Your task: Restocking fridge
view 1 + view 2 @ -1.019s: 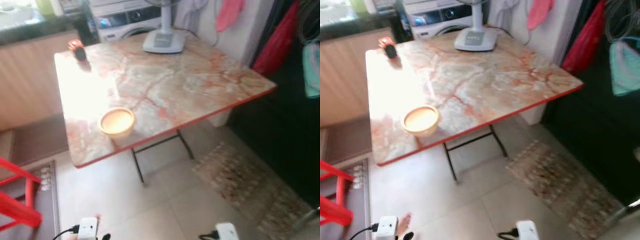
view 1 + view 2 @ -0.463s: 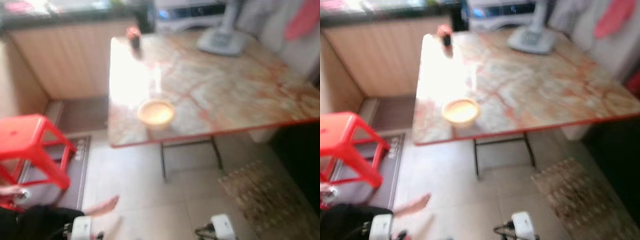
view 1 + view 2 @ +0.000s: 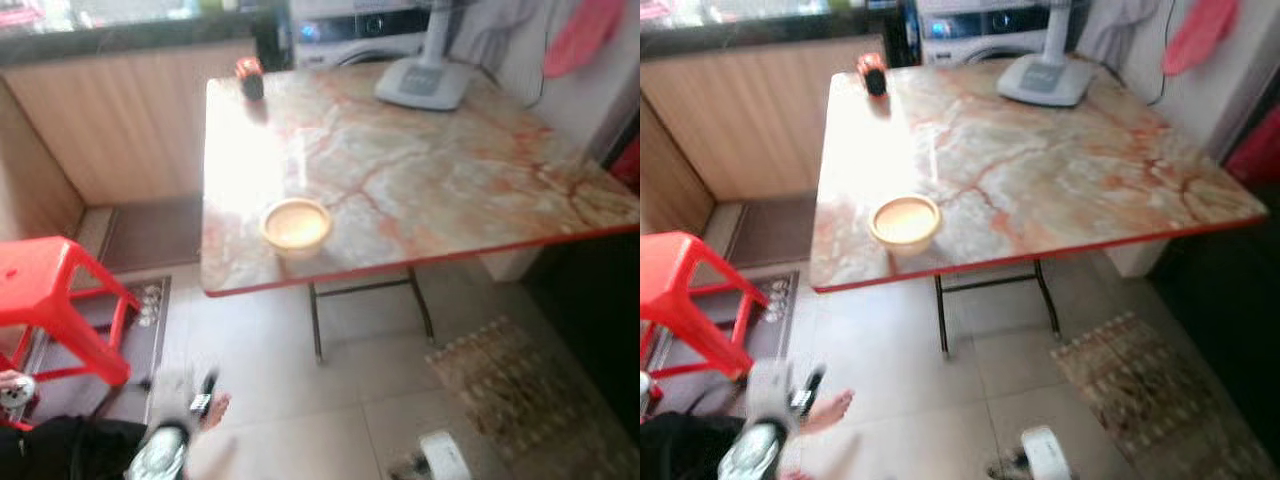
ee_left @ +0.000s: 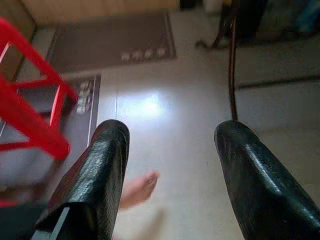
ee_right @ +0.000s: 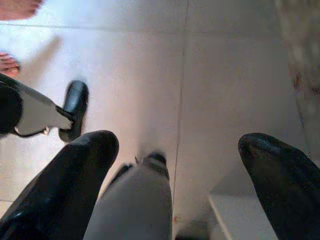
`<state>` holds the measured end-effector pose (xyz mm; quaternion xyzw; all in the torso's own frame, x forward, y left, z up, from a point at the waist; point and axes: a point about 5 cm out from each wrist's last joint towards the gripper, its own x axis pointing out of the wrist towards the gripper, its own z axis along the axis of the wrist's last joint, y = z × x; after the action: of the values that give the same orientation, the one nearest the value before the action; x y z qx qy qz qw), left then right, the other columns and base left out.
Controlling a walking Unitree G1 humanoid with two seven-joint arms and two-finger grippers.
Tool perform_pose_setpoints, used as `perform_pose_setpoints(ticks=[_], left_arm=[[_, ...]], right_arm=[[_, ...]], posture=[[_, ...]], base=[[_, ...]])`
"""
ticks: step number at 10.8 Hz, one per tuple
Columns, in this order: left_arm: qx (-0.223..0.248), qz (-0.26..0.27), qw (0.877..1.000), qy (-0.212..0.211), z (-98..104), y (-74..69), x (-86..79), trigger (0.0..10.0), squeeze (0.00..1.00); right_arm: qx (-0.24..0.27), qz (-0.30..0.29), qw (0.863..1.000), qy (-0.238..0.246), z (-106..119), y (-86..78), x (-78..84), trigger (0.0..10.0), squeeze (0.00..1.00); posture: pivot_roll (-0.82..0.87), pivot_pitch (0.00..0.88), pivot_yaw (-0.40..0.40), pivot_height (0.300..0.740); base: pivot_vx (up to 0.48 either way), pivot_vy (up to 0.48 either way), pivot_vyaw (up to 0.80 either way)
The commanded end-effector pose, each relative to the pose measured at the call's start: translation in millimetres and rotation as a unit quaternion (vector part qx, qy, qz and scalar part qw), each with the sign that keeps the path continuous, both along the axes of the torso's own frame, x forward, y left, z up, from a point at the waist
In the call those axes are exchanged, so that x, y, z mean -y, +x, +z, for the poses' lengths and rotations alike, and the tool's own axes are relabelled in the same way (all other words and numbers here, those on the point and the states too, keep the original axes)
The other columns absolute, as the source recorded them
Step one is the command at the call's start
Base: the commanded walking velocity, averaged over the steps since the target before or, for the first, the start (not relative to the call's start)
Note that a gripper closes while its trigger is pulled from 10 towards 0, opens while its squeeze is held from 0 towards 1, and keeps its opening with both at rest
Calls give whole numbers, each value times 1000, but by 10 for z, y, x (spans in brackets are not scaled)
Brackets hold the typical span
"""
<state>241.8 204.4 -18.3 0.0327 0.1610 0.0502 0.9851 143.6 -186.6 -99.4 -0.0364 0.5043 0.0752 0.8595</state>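
Observation:
A yellow bowl (image 3: 296, 224) stands near the front edge of a marble-topped folding table (image 3: 450, 180). A small red-and-black object (image 3: 249, 77) sits at the table's far left corner. My left gripper (image 4: 172, 132) hangs low over the tiled floor, open, with nothing between its fingers; in the head view it is a blur (image 3: 203, 392) left of and below the table. My right gripper (image 5: 179, 145) is also open and empty above the floor, and its white wrist (image 3: 441, 455) shows low in the head view.
A red plastic stool (image 3: 45, 290) stands at the left beside a dark mat (image 3: 155, 235). A person's bare foot (image 4: 138, 190) rests on the floor close to my left gripper. A fan base (image 3: 424, 82) sits at the table's back. A patterned rug (image 3: 510, 385) lies to the right.
The camera has swung a little, shifting the table in the picture. My left arm has lifted, so its gripper now shows above the floor by the person's foot.

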Motion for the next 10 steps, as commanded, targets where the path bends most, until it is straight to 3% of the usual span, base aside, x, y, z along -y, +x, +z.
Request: perform_pose_setpoints(ticks=[1,3,4,6,7,8,9,10], left_arm=[[5,1,1000,-5,-3,-45,-5,10000,0],[39,3,999,-6,68,-75,32,10000,0],[73,-11,997,10,167,-127,86,10000,0],[141,-22,989,45,452,-90,125,10000,0],[171,-20,984,42,598,-23,153,10000,0],[213,-28,976,47,843,54,213,10000,0],[232,-46,970,59,995,110,275,10000,0],[254,-67,963,65,1139,184,343,10000,0]], right_arm=[[1,-15,1000,8,-10,2,-79,10000,0],[-4,-28,1000,15,-30,-44,-115,10000,0],[6,-95,995,20,-10,-19,11,10000,0],[0,-83,997,3,-8,-57,121,10000,0],[4,-85,996,6,-14,-36,34,10000,0],[16,-147,989,22,-1,8,16,10000,0],[12,-101,995,21,-13,1,-84,10000,0],[11,-100,995,25,-19,-9,-115,10000,0]], posture=[[1,49,29,740],[8,46,31,740],[5,42,30,740],[9,37,25,740],[6,28,27,740],[1,19,34,740],[3,12,40,740],[6,13,40,740]], base=[[0,0,0],[0,0,0],[0,0,0],[0,0,0],[0,0,0],[0,0,0],[0,0,0],[0,0,0]])
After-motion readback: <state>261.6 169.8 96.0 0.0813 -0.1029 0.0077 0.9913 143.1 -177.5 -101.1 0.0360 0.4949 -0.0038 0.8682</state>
